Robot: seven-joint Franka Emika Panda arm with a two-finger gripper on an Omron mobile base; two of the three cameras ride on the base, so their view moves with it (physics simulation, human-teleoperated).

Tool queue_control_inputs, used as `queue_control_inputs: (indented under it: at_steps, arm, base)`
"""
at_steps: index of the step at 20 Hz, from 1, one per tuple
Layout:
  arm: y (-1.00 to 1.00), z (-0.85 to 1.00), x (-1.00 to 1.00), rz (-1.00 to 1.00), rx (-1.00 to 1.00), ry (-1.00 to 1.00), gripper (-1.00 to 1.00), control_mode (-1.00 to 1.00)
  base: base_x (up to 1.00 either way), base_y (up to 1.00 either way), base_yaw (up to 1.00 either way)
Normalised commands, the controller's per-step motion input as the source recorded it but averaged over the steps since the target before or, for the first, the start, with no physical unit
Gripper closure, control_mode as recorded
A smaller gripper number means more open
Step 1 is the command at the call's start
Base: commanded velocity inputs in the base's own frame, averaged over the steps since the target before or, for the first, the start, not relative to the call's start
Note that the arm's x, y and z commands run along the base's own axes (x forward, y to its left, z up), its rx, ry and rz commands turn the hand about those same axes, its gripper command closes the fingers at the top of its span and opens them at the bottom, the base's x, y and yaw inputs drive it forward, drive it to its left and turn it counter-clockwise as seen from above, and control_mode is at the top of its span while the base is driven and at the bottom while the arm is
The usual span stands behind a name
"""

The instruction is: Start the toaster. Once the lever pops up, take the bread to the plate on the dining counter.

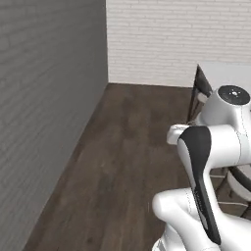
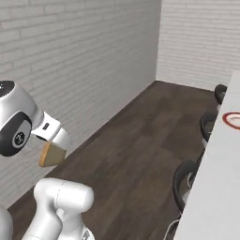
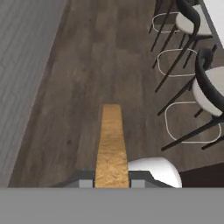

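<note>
Where the hand view looks down along the gripper (image 3: 112,181), its two fingers are clenched on the bread (image 3: 111,142), which stands edge-on between them as a tan-golden strip reaching away over the dark wooden floor (image 3: 78,87). In the right base view the same slice (image 2: 51,154) hangs below the white hand at the left of the picture, held in the air above the floor and in front of the pale brick wall (image 2: 84,61), touching nothing but the gripper. Off to the right in the hand view, black-framed stools (image 3: 205,87) with pale seats stand in a row on the floor. The right base view shows those stools (image 2: 187,180) tucked along the edge of the dining surface (image 2: 211,187), whose white top runs up the right side. Farther along that surface, at the right border, lies the plate (image 2: 233,120) with its red-orange rim, partly cut off, well apart from the bread. Beyond, a white brick wall (image 2: 201,42) closes the room.
</note>
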Motion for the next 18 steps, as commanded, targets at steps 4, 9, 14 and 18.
queue_control_inputs:
  at_steps: [4, 9, 14, 18]
  arm:
    - [0.0, 0.0, 0.0, 0.0, 0.0, 0.0, 1.0, 1.0]
    - [0.0, 0.0, 0.0, 0.0, 0.0, 0.0, 1.0, 1.0]
    - [0.0, 0.0, 0.0, 0.0, 0.0, 0.0, 1.0, 1.0]
    - [0.0, 0.0, 0.0, 0.0, 0.0, 0.0, 1.0, 1.0]
  base:
    - [0.76, 0.08, -0.58]
    - [0.46, 0.42, -0.61]
    - [0.35, 0.59, -0.61]
    - [0.25, 0.68, -0.59]
